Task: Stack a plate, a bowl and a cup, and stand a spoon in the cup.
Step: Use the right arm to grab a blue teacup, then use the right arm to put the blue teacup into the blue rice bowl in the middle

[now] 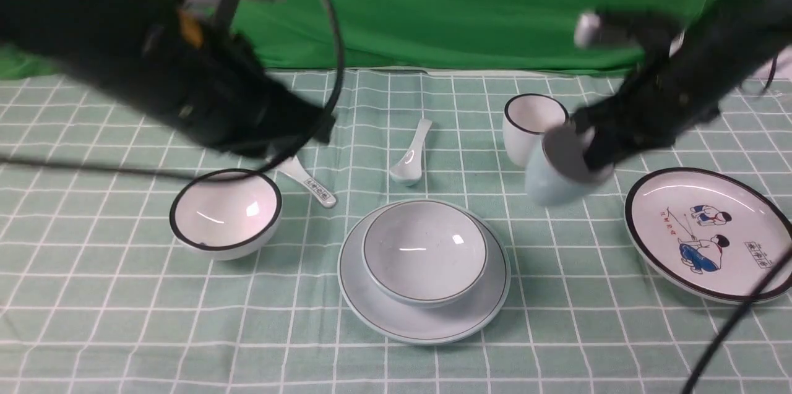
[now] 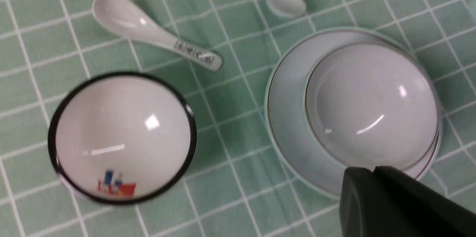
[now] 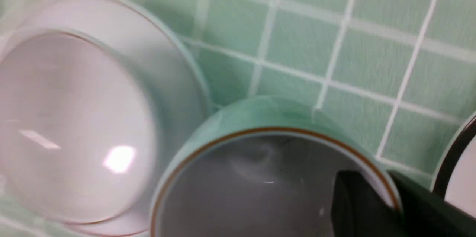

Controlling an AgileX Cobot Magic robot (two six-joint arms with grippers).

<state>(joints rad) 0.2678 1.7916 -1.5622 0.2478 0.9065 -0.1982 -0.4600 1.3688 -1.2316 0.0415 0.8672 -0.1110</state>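
**Cup pinched aloft beside the stacked plate and bowl**

The right gripper (image 1: pixel 595 154) pinches the cup (image 1: pixel 552 182) by its wall, one finger inside the rim and one outside. The cup hangs tilted above the table (image 1: pixel 124 320), right of the middle. The bowl (image 1: pixel 424 252) sits in the plate (image 1: pixel 377 307) at the middle of the table, towards its near edge. The spoon (image 1: pixel 409 162) lies on the cloth just behind the plate, handle towards the far edge.

A white black-rimmed cup (image 1: pixel 526 125) stands close behind the held cup. A cartoon plate (image 1: pixel 668 196) lies towards the right edge. A black-rimmed white bowl (image 1: pixel 226 211) stands towards the left, with a patterned spoon (image 1: pixel 309 184) lying just beside it. The left gripper (image 2: pixel 373 173) hovers above that side, its fingers pressed together on nothing.
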